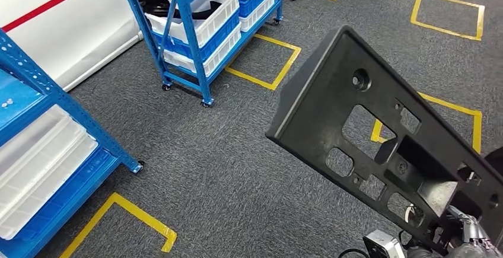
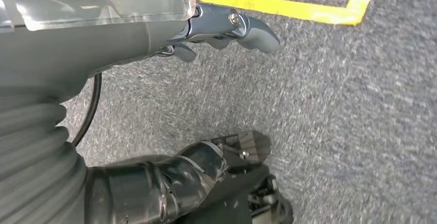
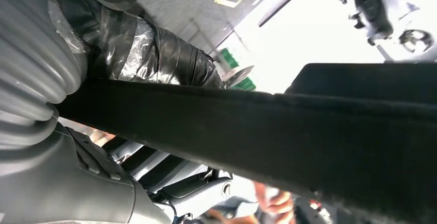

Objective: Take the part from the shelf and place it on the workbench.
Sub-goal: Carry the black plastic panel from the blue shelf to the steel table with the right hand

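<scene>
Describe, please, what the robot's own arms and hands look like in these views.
The left robot hand has a smooth grey shell under a clear plastic cover, silver metal links with screws, and grey fingertips. A ribbed grey cover sits at the wrist with a thin black cable beside it. The right robot hand shows the same ribbed grey cover, plus a thumb wrapped in glossy black tape.

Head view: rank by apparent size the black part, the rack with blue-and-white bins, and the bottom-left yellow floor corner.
1. Black part: largest, though it is nearest the camera.
2. Rack: farther off, so likely bigger than it looks.
3. Yellow corner: smallest.
The right hand holds the part.
</scene>
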Controlling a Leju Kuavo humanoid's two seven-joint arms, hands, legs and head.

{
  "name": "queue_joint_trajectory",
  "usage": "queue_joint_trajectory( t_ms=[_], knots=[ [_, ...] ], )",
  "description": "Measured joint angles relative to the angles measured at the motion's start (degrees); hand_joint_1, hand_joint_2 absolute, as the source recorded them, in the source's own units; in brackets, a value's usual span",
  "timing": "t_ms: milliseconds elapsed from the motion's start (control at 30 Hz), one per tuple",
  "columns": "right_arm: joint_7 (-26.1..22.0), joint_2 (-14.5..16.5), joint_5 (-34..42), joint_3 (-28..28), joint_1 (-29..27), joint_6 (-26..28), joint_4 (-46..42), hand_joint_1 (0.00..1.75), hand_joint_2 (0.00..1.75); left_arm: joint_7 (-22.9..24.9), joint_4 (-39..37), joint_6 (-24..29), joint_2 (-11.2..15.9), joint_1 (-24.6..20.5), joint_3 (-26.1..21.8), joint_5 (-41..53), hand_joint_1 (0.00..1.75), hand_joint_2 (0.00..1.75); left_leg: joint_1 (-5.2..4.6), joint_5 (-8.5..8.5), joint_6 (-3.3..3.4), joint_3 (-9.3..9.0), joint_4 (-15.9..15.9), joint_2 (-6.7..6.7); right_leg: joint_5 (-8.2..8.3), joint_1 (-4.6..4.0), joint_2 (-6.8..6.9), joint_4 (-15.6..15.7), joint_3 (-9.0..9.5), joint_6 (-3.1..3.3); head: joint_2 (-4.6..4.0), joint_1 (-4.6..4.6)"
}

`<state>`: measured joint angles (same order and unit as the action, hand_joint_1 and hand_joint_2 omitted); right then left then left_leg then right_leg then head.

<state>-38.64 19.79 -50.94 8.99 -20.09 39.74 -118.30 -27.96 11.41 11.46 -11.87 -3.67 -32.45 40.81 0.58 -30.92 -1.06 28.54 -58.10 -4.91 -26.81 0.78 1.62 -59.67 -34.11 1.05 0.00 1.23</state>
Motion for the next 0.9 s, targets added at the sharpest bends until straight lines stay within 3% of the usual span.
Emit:
queue_joint_trajectory(
  t_ms=[67,133,167,200,267,333,400,433,467,500,533,600,667,700,733,800,867,900],
  knots=[
    [-0.1,0.01,0.2,0.08,0.05,0.0,-0.07,1.71,1.75,-0.01,0.0,0.05,0.0,0.1,-0.07,0.0,0.0,1.75,0.23,-3.3,-0.25,2.45,-5.43,2.99,0.21,0.11,-1.13,0.25,-0.01,0.68,0.0,-0.01],
    [-0.19,0.01,0.32,0.1,0.09,0.0,-0.05,1.71,1.75,0.01,0.0,0.1,0.0,0.28,-0.17,0.02,0.0,1.75,0.26,-6.44,-0.26,6.3,-13.22,4.25,0.24,-0.05,-2.47,0.23,-0.07,0.99,0.0,-0.02],
    [-0.22,0.01,0.38,0.11,0.07,0.0,-0.04,1.71,1.75,0.01,0.0,0.11,0.0,0.36,-0.2,0.03,0.0,1.75,0.26,-6.7,-0.21,7.58,-15.52,4.38,0.24,-0.14,-3.26,0.21,-0.04,1.03,0.0,-0.02],
    [-0.22,0.01,0.44,0.13,0.07,0.0,-0.03,1.71,1.75,0.02,0.0,0.12,0.0,0.41,-0.23,0.04,0.0,1.75,0.25,-5.73,-0.1,7.86,-15.57,4.46,0.24,-0.2,-4.1,0.18,0.02,1.04,0.0,-0.02],
    [-0.23,0.01,0.52,0.14,0.06,-0.01,-0.02,1.71,1.75,0.04,0.0,0.13,0.0,0.41,-0.25,0.06,0.0,1.75,0.25,-1.32,0.35,5.59,-9.56,5.39,0.23,-0.22,-5.75,0.14,0.23,1.01,0.0,-0.02],
    [-0.25,0.01,0.56,0.16,0.1,-0.02,-0.02,1.71,1.75,0.04,0.0,0.15,0.05,0.38,-0.31,0.09,0.0,1.75,0.26,1.71,0.87,2.75,-2.43,7.79,0.24,-0.3,-7.19,-0.06,0.15,0.7,0.0,-0.02],
    [-0.29,0.01,0.68,0.19,0.08,-0.02,-0.02,1.71,1.75,0.04,0.0,0.18,0.11,0.27,-0.4,0.17,0.0,1.75,0.13,1.98,1.18,1.75,0.16,8.89,0.45,-0.17,-8.41,-0.09,-0.27,0.01,0.0,0.0],
    [-0.32,0.01,0.76,0.2,0.01,-0.02,-0.02,1.71,1.75,0.04,0.0,0.19,0.11,0.18,-0.43,0.21,0.0,1.75,0.07,2.01,1.32,1.58,0.51,8.41,0.64,-0.04,-9.04,0.04,-0.47,-0.41,0.0,0.01],
    [-0.35,0.01,0.85,0.23,-0.07,-0.02,-0.02,1.71,1.75,0.04,0.0,0.19,0.11,0.12,-0.47,0.23,0.0,1.75,0.13,2.25,1.59,1.43,0.8,7.74,0.64,0.03,-8.92,-0.05,-0.6,-0.74,0.0,0.01],
    [-0.4,0.01,0.9,0.25,-0.11,-0.02,-0.03,1.71,1.75,0.03,0.0,0.2,0.1,0.11,-0.51,0.24,0.0,1.75,0.21,2.51,1.94,1.23,1.18,7.07,0.17,-0.06,-7.93,-0.68,-0.94,-1.0,0.0,0.06],
    [-0.46,0.0,0.91,0.26,-0.11,-0.01,-0.03,1.71,1.75,0.03,0.0,0.19,0.1,0.15,-0.55,0.25,0.0,1.75,0.27,2.75,2.27,1.09,1.56,6.34,-0.93,-0.19,-6.41,-2.35,-1.72,-1.19,0.0,0.1],
    [-0.57,-0.01,0.91,0.28,-0.05,-0.01,-0.03,1.71,1.75,0.01,0.0,0.18,0.09,0.28,-0.62,0.36,0.0,1.75,0.17,2.85,2.73,0.99,1.81,4.85,-4.52,-0.24,-3.17,-8.81,-4.74,-1.49,0.0,0.2],
    [-0.6,-0.01,0.98,0.29,-0.03,-0.02,0.04,1.71,1.75,0.02,0.0,0.17,0.09,0.39,-0.72,0.46,0.0,1.75,0.01,2.65,2.83,1.02,1.66,3.27,-6.68,0.03,-2.27,-14.86,-7.64,-1.83,0.0,0.19],
    [-0.6,-0.01,1.02,0.3,-0.05,-0.02,0.11,1.71,1.75,0.02,0.0,0.18,0.1,0.39,-0.77,0.51,0.0,1.75,-0.01,2.48,2.8,0.98,1.57,2.49,-6.23,0.19,-2.08,-15.3,-7.8,-1.97,0.0,0.18],
    [-0.6,-0.01,1.05,0.31,-0.05,-0.02,0.17,1.71,1.75,0.01,0.0,0.19,0.1,0.36,-0.8,0.57,0.0,1.75,-0.01,2.28,2.69,0.86,1.47,1.77,-4.8,0.34,-1.77,-13.44,-6.75,-2.06,0.0,0.19],
    [-0.63,-0.01,1.06,0.31,-0.02,-0.02,0.26,1.71,1.75,-0.01,0.0,0.19,0.09,0.28,-0.83,0.7,0.0,1.75,-0.05,1.73,2.29,0.44,1.26,0.51,-1.5,0.32,0.13,-5.81,-2.52,-2.01,0.0,0.19],
    [-0.67,-0.01,1.07,0.31,0.04,-0.02,0.27,1.71,1.75,-0.05,0.0,0.19,0.09,0.21,-0.85,0.78,0.0,1.75,-0.25,1.2,1.67,0.14,1.01,-0.42,-0.38,-0.1,1.63,-0.83,0.08,-1.46,0.0,0.17],
    [-0.68,-0.01,1.08,0.32,0.06,-0.01,0.27,1.71,1.75,-0.07,0.0,0.19,0.1,0.15,-0.87,0.8,0.0,1.75,-0.35,1.05,1.35,0.01,1.0,-0.83,-0.66,-0.39,1.7,-0.41,0.18,-1.11,0.0,0.14]
  ],
)
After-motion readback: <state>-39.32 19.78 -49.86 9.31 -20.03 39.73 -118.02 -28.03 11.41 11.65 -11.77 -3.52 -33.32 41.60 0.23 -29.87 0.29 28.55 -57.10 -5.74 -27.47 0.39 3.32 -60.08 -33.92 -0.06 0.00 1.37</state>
